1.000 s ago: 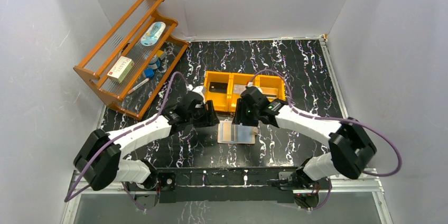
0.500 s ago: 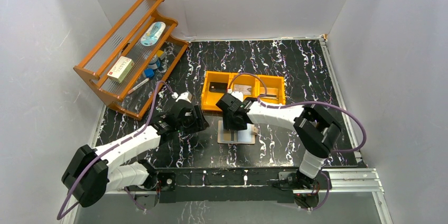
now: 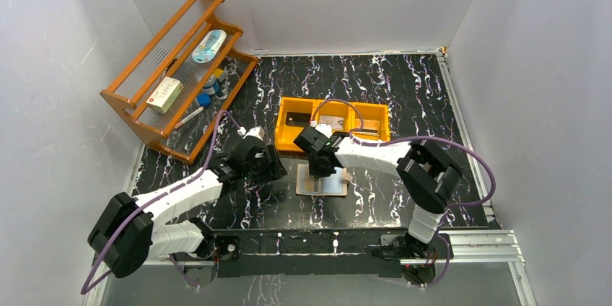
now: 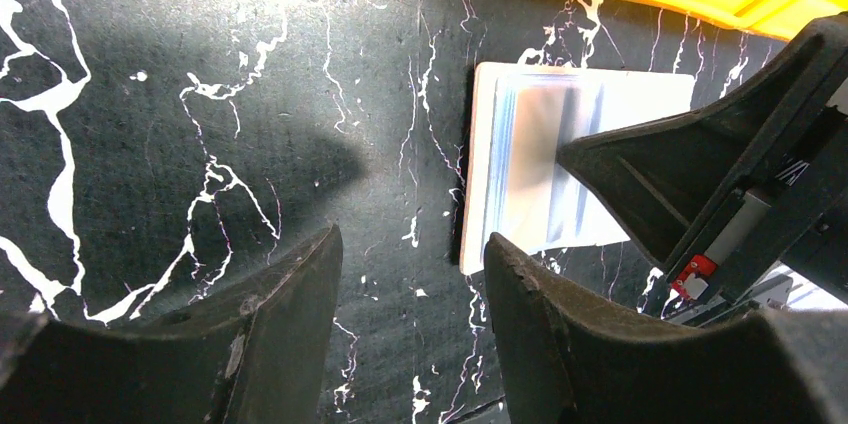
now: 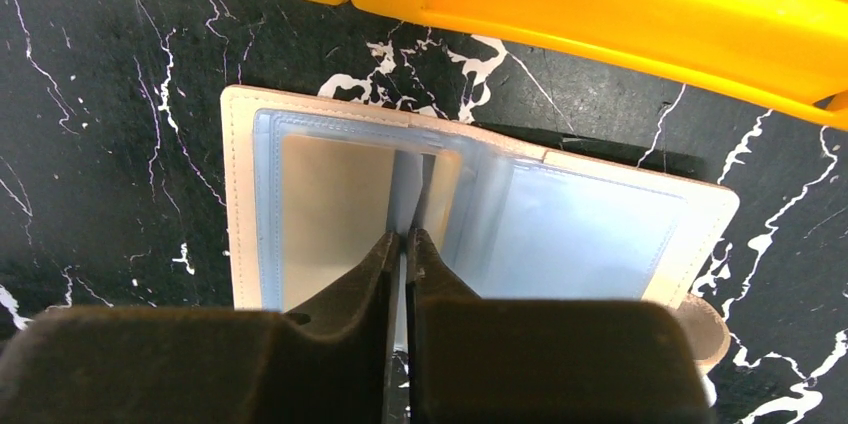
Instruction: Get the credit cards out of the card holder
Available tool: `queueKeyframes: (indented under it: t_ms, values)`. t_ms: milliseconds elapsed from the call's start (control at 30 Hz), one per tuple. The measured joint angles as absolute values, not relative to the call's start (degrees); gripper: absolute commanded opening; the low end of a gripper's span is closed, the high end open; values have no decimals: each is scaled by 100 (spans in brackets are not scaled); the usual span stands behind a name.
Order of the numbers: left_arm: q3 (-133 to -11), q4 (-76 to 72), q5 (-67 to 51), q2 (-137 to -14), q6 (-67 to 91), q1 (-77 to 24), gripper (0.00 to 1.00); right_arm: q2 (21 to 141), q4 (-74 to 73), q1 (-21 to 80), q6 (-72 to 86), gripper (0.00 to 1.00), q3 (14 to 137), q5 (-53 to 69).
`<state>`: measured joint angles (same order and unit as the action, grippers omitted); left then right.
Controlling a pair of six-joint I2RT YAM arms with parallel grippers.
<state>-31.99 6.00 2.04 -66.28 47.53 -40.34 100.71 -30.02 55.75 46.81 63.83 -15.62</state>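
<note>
Pinching card holder (image 5: pixel 590 234) (right tool (image 5: pixel 405 237))

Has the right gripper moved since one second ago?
Yes. The right gripper has moved leftward and away from the orange tray, coming down over the open card holder.

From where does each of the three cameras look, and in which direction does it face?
Top external: fixed above and behind the arm bases, looking down on the table; both arms show.
Left wrist: on the left arm, looking down past the open left gripper at the card holder.
Right wrist: on the right arm, looking down past the right gripper, pinched at the holder's middle.
Shared: both wrist views show the card holder and the orange tray's wall.
</note>
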Motion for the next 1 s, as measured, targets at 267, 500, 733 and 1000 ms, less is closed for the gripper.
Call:
queueKeyframes:
  t_ms: [267,500,733,1000]
  values:
    - [-3312,523,3,-6893,4654,-4034,53,9778,-2521,5378,4670,0,5948,-1258]
    - [-3487,207,-419,-7185,4539,-4032,53,9288,-1649,5043,4650,0,5199,-556]
    - [-3548,-174,-930,-7437,4453,-4029,53,8652,-731,4528,4807,0,4355,399]
    - [-3638,-445,-1291,-7660,4412,-4029,53,8558,-309,4261,5019,39,4097,792]
